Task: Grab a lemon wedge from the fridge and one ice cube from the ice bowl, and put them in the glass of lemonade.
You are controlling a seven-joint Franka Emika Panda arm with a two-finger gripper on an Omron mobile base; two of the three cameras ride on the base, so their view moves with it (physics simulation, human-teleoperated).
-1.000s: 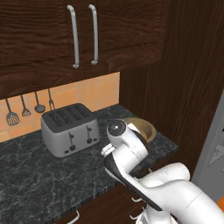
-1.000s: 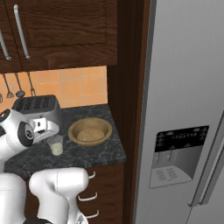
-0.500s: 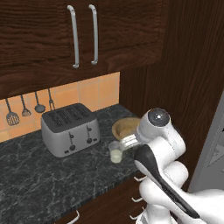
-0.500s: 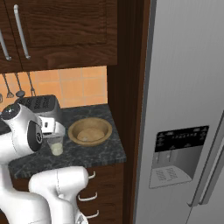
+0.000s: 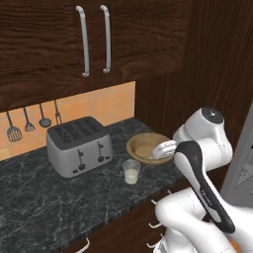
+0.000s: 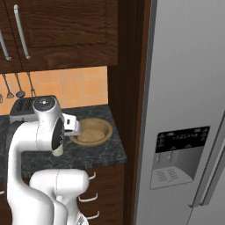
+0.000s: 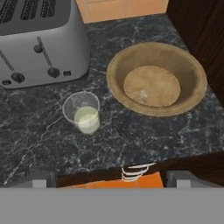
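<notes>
- Gripper at the bottom centre of the hand view has its jaws spread wide, holding nothing.
- Ice bowl is upper right on the counter.
- Glass of lemonade stands left of centre, below the toaster.
- Fridge fills the right of the right base view.

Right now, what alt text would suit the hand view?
A tan wooden ice bowl and a small glass of lemonade stand apart on a dark marble counter. A silver toaster sits behind the glass.

Matt tan wood, the ice bowl; clear glass, the glass of lemonade; brushed metal toaster; glossy black marble counter.
</notes>
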